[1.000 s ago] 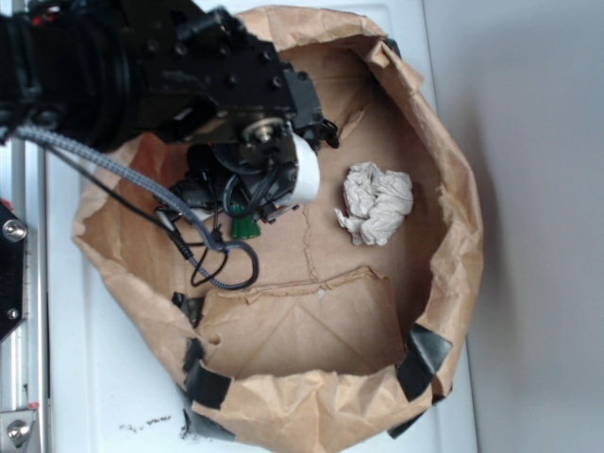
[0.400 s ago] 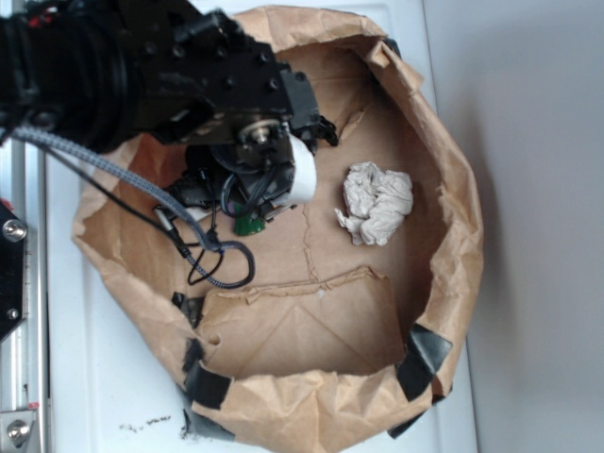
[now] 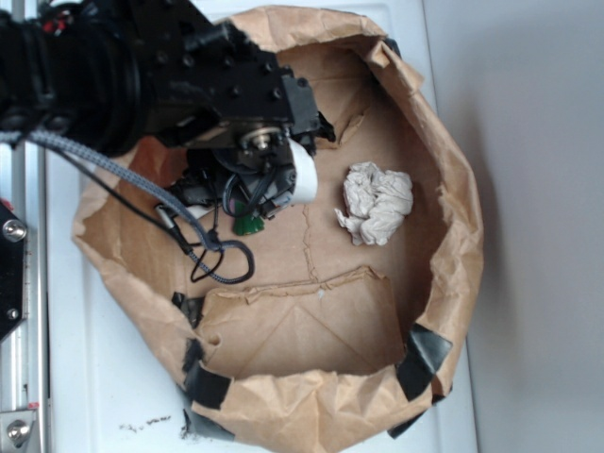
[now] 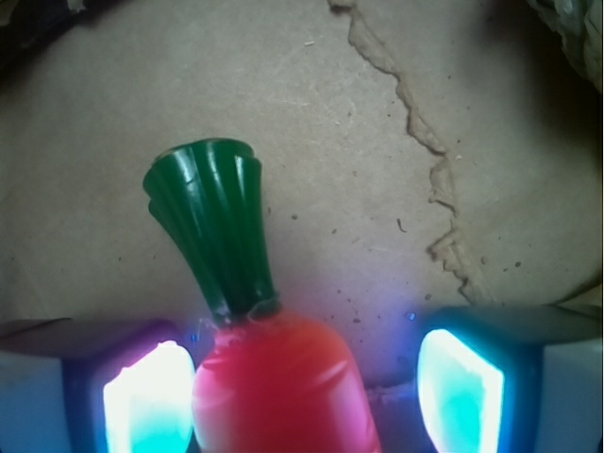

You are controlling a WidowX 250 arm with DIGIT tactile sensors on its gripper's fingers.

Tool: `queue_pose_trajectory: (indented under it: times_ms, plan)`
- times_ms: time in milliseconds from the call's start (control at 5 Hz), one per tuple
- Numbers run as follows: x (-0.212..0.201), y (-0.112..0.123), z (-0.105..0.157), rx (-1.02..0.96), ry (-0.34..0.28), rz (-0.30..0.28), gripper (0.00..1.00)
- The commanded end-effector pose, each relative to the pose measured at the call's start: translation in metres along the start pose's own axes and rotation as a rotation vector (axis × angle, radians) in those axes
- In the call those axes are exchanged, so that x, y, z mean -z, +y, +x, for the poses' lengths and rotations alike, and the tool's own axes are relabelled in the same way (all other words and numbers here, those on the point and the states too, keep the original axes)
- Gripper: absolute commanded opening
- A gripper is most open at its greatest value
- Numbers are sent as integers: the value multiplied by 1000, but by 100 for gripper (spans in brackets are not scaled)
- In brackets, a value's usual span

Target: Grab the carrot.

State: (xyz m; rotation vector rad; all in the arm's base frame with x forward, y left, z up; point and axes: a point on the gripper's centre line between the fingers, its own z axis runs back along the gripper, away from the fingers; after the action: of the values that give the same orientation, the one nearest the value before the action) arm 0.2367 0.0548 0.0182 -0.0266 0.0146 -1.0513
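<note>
Wrist view, bottom edge: the hand [image 4: 302, 387] has its two lit pads spread apart, with the carrot [image 4: 274, 377] between them. The carrot lies against the left pad [image 4: 146, 401], apparently touching it; a gap remains to the right pad [image 4: 458, 387]. Its green stem [image 4: 212, 236] points up-frame over the brown paper bag [image 4: 377, 142]. Exterior view, centre right: a crumpled paper wad [image 3: 377, 203] lies well apart.

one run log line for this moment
phase: grasping | gripper: open, fingers straddling carrot | carrot: touching left pad, gap to right pad | paper wad: untouched in bag
</note>
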Motion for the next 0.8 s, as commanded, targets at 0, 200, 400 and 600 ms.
queue_pose_trajectory:
  times_ms: [0, 200, 400, 600]
  plan:
    - [-16, 1, 7, 5, -39, 53, 0]
    - [-24, 2, 7, 2, -56, 57, 0]
    - [-37, 2, 7, -8, -80, 58, 0]
    - [-68, -1, 11, -46, -149, 80, 0]
